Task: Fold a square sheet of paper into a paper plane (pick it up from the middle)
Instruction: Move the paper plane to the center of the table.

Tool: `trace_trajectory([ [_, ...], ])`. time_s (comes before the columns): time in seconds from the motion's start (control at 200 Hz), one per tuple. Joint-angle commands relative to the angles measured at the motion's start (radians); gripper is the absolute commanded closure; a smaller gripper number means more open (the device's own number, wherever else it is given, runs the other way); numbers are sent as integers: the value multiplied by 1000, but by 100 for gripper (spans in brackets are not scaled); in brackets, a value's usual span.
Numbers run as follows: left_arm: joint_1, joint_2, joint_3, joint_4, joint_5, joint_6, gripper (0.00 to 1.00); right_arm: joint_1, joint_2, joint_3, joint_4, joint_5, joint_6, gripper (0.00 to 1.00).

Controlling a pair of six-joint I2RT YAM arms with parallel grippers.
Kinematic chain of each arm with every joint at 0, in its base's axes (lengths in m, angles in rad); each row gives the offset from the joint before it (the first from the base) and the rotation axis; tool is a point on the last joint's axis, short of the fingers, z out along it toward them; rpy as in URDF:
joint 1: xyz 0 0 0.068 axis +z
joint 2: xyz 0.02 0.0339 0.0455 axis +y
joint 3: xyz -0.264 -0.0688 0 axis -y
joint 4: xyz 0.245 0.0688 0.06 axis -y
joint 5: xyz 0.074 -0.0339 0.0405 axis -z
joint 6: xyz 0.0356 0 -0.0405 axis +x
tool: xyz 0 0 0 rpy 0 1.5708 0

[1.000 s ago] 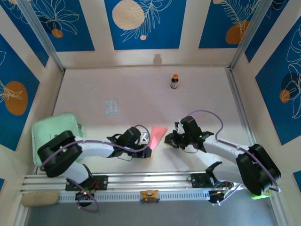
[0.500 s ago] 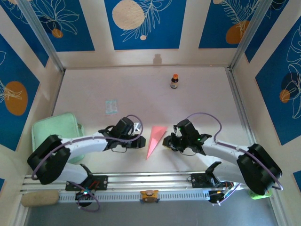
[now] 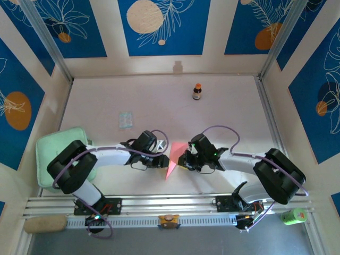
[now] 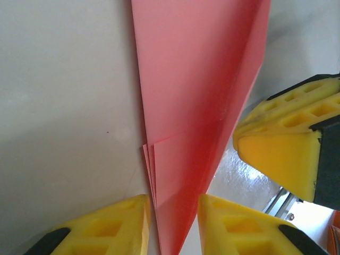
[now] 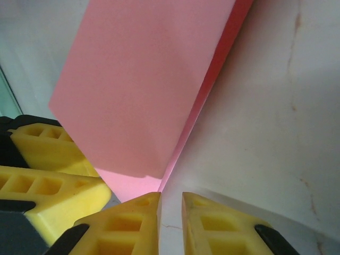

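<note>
On the table, as the overhead camera is showing it, the paper plane is lying near the front edge between the two arms, with its sharp tip pointing toward the arm bases and its wide end pointing away. The left gripper is reaching in from the left to the plane's left edge, and the right gripper is meeting the right edge from the opposite side. A small bottle with an orange cap is standing well apart at the back, a pale packet is lying left of centre, and a green tray is sitting at the left side beside the left arm. In the left wrist camera, the left gripper's fingers are standing a little apart with the layered end of the plane running down between them; whether they are pressing on the paper cannot be told. One of the right gripper's fingers is showing just beside the plane's far edge. In the right wrist camera, the right gripper's fingers are standing a narrow slit apart with bare table showing in the gap, clamping nothing, and a corner of the plane is lying just at one fingertip. The left gripper's fingers are showing at the plane's opposite edge.
</note>
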Motion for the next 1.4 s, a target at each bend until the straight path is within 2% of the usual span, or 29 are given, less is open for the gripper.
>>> trace_trajectory([
  [0.0,9,12,24,-11,16,24,71,9,12,20,5,11,12,82],
  [0.245,9,17,25,-16,1,28,75,11,28,19,10,10,13,82],
  [0.64,9,76,30,9,14,13,74,17,63,21,41,-7,15,82],
  [0.825,8,94,22,77,76,-17,75,17,73,13,65,-25,16,83],
  [1.395,7,132,19,158,154,-66,74,17,79,-13,97,-39,33,86],
])
